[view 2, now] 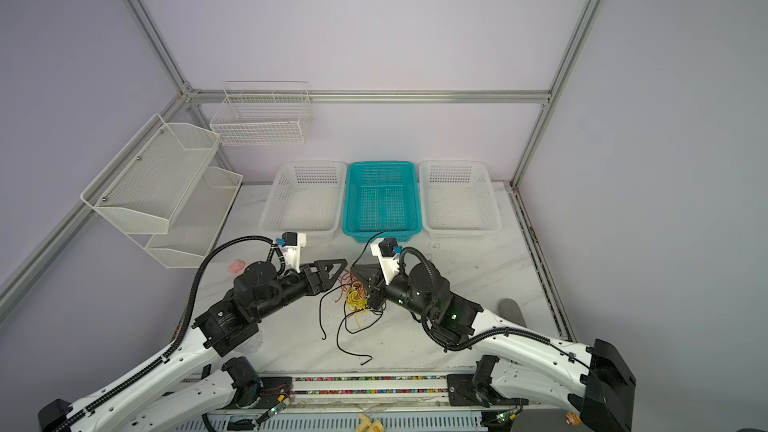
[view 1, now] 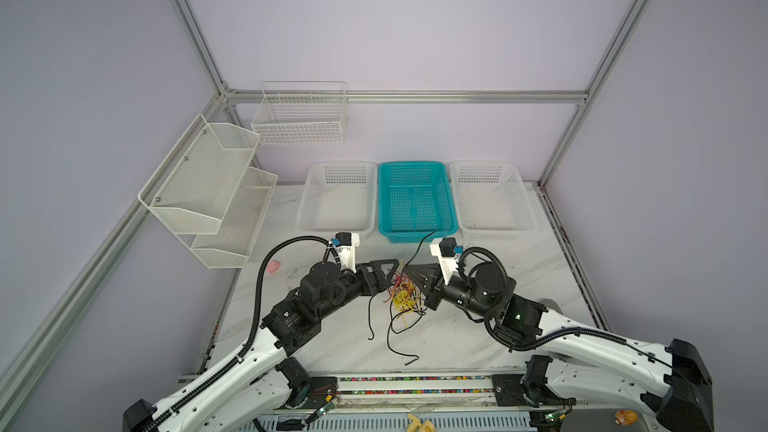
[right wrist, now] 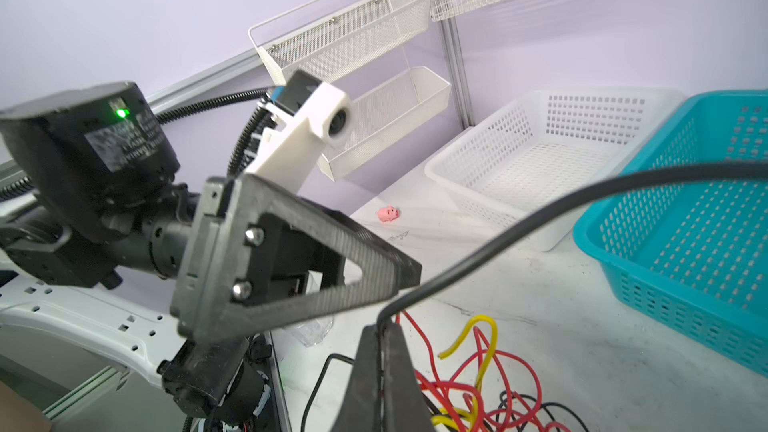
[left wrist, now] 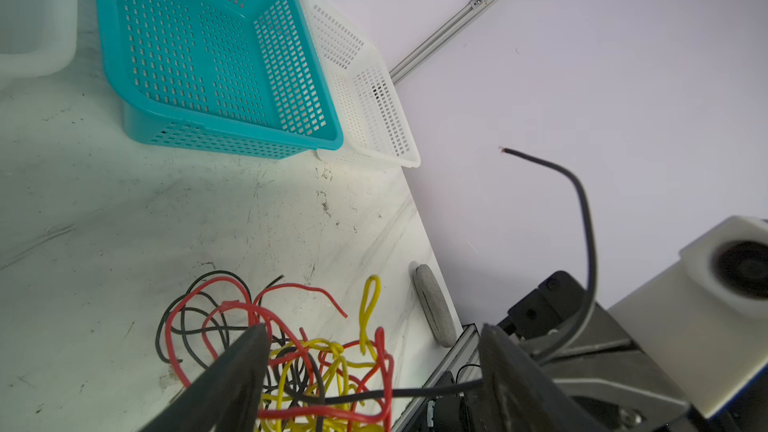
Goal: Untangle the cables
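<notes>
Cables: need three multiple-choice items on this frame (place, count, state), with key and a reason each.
1. Where is the cable tangle? A on the table, in front of the teal basket; B inside the teal basket; C hanging off the table's edge.
2. How many baskets stand along the back of the table? A two; B three; C four.
3. The right gripper is: A open; B shut on nothing; C shut on a black cable.
Key: 1 A, it lies on bare tabletop in both top views. 2 B, two white baskets flank the teal one. 3 C, the right wrist view shows the black cable pinched at its closed tips.
</notes>
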`<state>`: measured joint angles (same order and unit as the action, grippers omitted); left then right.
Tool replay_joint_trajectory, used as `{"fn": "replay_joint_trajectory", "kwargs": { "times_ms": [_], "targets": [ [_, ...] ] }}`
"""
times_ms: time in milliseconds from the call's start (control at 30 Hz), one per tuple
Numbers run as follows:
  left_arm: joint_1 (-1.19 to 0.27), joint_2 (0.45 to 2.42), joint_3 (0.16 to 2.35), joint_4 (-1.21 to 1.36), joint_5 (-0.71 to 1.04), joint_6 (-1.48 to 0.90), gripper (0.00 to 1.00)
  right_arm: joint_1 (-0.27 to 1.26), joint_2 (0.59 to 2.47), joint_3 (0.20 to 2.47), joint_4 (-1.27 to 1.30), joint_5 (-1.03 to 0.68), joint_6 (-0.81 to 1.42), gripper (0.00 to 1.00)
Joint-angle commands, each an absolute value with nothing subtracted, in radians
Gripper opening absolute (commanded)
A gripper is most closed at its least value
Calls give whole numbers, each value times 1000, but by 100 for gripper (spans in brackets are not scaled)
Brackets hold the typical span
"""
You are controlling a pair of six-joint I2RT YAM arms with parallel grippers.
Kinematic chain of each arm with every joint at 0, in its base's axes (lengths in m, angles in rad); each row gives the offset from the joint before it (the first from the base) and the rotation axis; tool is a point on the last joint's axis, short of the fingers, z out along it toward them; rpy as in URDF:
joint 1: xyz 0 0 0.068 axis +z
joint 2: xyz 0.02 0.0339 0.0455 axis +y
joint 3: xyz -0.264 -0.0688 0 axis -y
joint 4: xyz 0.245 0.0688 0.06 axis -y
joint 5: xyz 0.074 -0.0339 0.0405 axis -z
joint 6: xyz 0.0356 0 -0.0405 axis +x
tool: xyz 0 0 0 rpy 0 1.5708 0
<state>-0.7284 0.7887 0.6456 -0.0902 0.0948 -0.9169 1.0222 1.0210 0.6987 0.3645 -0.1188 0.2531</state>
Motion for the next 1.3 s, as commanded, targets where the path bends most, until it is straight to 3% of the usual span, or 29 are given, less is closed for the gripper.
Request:
{"fn": "replay_joint_trajectory", "kwargs": {
  "times_ms": [0,200,467,767,1100,1267],
  "targets": [
    [-724,807,560,39,175,-954,81,1029,1019,766,342,-103,239,0],
    [-724,882,514,165,278,-973,77,1029,1019,836,298,-74,257,0],
    [-726,994,465,295,341,-989,62,1029,1028,936,227,-44,265,0],
    [-726,1080,433,276,301,-949,63,1029,1018,1156,40,125,187,0],
    [-724,1188,434,264,286,-894,78,1022,1092,1462,-167,275,110,0],
    [-725,1230,443,271,291,-873,79,1020,1128,1615,-246,282,87,0]
  ]
}}
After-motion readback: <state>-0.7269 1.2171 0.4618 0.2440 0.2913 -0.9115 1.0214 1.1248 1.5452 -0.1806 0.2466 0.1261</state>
